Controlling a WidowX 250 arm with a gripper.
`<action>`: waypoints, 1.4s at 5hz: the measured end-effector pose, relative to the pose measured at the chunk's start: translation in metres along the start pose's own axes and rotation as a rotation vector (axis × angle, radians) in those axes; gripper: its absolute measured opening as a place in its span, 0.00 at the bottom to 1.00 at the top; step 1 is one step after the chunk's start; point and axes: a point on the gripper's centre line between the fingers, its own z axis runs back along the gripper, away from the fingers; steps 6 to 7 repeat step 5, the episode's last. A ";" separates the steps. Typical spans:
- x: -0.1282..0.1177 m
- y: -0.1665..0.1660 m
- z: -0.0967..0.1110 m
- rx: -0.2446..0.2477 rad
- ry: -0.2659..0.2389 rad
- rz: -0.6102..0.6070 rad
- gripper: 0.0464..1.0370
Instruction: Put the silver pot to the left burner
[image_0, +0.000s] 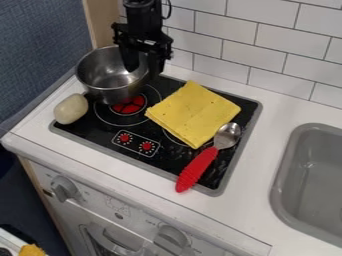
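From where I stand, the silver pot (107, 88) is at approx. 11 o'clock on the black cooktop (95, 126), its open mouth up, partly over the back edge of the left burner (128, 105). The burner's red centre sits at the pot's 5 o'clock, so prob. only a short shift toward 5 is needed.

The black gripper (143, 71) hangs down at the pot's 2 o'clock: fingers a bit apart, one inside the bowl, one outside, w/ the rim between. Can't tell if it has a firm hold.

Handling, my guess: thin metal, stiff, fairly light for its size, not fragile, but smooth & apt to slip or swivel if pinched at one pt. Best hold is the rim, w/ a finger well down each side of the wall; keep it level & go slow.

Watch the pale, rounded item (71, 109) at the pot's 7 o'clock, v. near; a swing that way could knock it. The folded yellow cloth (192, 114) lies at the pot's 4 o'clock, w/ the red-handled spoon (198, 169) beyond, toward 5.
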 end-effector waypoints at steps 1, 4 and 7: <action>-0.004 0.001 0.020 -0.025 -0.041 0.000 0.98; -0.015 -0.004 0.025 0.048 -0.029 -0.008 0.97; -0.014 -0.005 0.025 0.049 -0.031 -0.009 0.97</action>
